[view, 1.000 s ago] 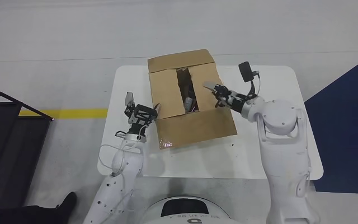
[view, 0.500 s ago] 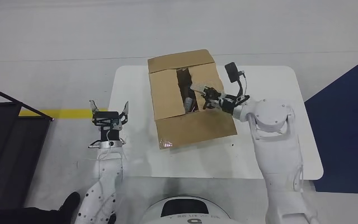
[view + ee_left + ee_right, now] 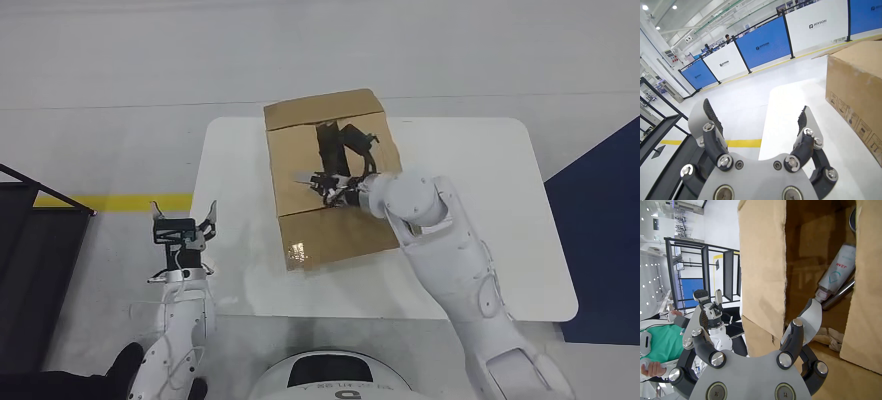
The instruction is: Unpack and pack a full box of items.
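Observation:
A brown cardboard box (image 3: 310, 235) sits on the white table (image 3: 480, 210), its top flaps partly parted over a dark gap. My right gripper (image 3: 318, 183) is over that gap, open (image 3: 759, 313). One finger is outside a flap (image 3: 762, 256) and the other fingertip (image 3: 814, 308) is inside the opening, so the flap edge lies between them. Inside the box lie a white tube (image 3: 838, 270) and a metal cylinder (image 3: 840, 292). The inner fingertip nearly touches the tube's cap. My left gripper (image 3: 183, 218) is open and holds nothing (image 3: 755, 111), off the table's left edge, pointing forward past the box's left side (image 3: 853, 91).
A black metal rack (image 3: 30, 230) stands on the floor at the left, beside a yellow floor line (image 3: 110, 202). The table has bare surface right of the box and in front of it. A blue partition (image 3: 600, 220) stands at the far right.
My right gripper has swung left across the box top, from the right flap to the left flap's edge. My left gripper has drawn back from the box's side to beyond the table's left edge.

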Controlling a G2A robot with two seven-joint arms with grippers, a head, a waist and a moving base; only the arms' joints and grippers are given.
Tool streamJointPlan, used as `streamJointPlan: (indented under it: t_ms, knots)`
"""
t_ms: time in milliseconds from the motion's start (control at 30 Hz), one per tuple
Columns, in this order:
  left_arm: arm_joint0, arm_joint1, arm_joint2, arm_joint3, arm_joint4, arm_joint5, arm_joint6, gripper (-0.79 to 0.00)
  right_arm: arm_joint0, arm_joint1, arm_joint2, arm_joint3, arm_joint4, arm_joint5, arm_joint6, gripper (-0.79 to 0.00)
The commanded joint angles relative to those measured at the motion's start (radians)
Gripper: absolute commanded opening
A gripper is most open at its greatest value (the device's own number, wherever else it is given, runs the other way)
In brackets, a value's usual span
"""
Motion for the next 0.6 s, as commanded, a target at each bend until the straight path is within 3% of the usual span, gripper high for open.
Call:
streamJointPlan:
  t_ms: [0,300,567]
  knots:
    - [-0.001,-0.001,0.004,0.004,-0.001,-0.005,0.004,0.000,0.015,0.002,-0.003,0.001,0.010,0.043,0.060,0.000]
    - [-0.025,-0.004,0.038,0.020,0.018,-0.021,0.006,0.000,-0.015,0.028,0.062,-0.068,0.085,0.097,0.198,0.000]
    - [-0.031,-0.006,0.051,0.022,0.036,-0.017,0.001,0.000,-0.036,0.049,0.086,-0.102,0.087,0.104,0.193,0.000]
